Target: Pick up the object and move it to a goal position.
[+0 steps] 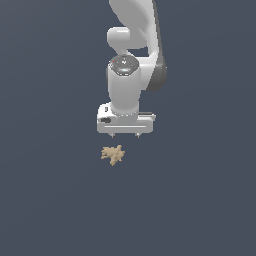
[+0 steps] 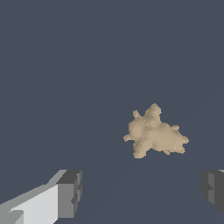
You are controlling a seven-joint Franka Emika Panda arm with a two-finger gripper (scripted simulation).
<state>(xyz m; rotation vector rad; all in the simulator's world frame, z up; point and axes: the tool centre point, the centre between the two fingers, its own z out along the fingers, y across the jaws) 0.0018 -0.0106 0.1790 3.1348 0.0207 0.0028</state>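
Note:
The object (image 1: 112, 154) is a small tan lump with stubby lobes and a star-like outline, lying on the dark grey floor. In the exterior view it sits just below my white gripper (image 1: 125, 135) and a little toward that view's left. The gripper is open and empty, with its short fingertips spread wide. In the wrist view the object (image 2: 154, 133) lies beyond the gap between the two grey fingers (image 2: 70, 192), apart from both, nearer the other finger (image 2: 213, 189). Nothing is held.
A uniform dark grey floor (image 1: 50, 200) surrounds the object. The white arm (image 1: 132, 50) rises above the gripper in the exterior view. No other objects or goal marker show.

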